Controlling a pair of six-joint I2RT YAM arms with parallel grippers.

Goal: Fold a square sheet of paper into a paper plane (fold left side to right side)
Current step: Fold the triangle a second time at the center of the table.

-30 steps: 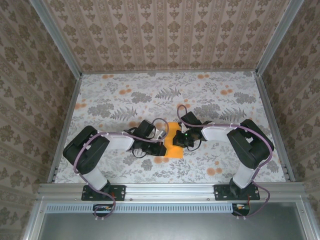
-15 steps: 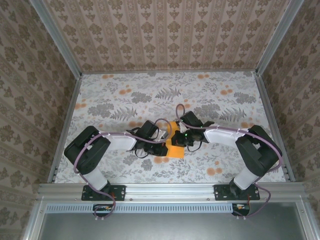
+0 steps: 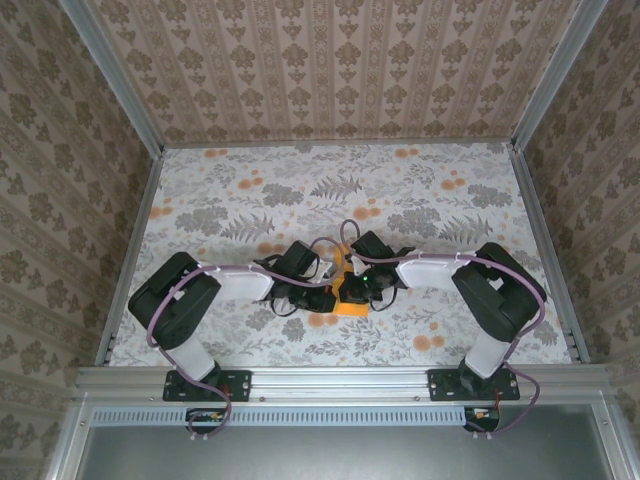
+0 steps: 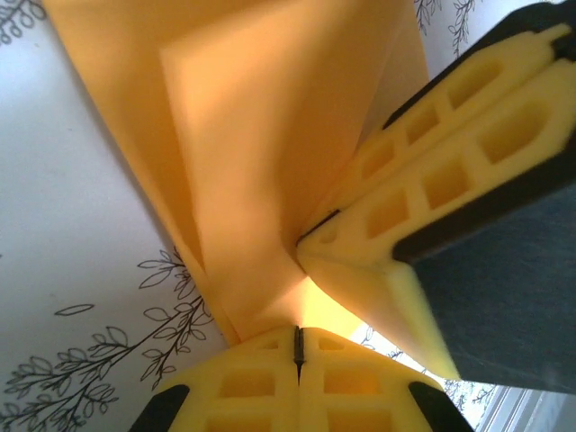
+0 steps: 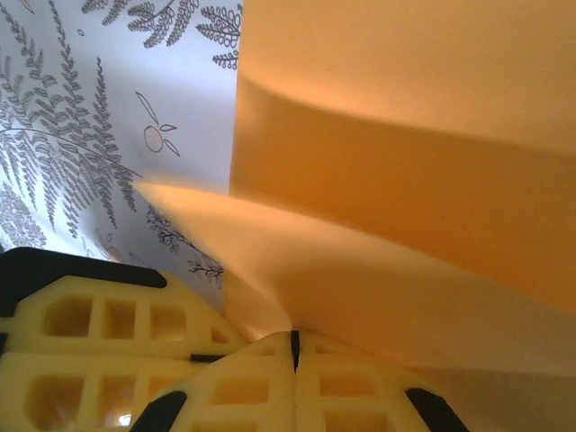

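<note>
Closer together than a second ago, my grippers are drawing a loose flap of the folded paper [image 3: 349, 306] over.

From above: my left gripper [image 3: 325, 292] is at the paper's left and my right gripper [image 3: 362, 285] at its right. Bare cloth [image 3: 250, 190] surrounds the paper, leaving room to swing.

Left wrist: my left gripper [image 4: 299, 346] is clamped on the paper's [image 4: 261, 135] lower fold.

Right wrist: my right gripper [image 5: 294, 346] is clenched on a paper [image 5: 405, 180] edge.

It looks light, limp and easily creased or torn, so I would take shallow pinches at the edges.

Floral-clothed table [image 3: 440, 200] carries 1 folded orange paper [image 3: 350, 307].
</note>
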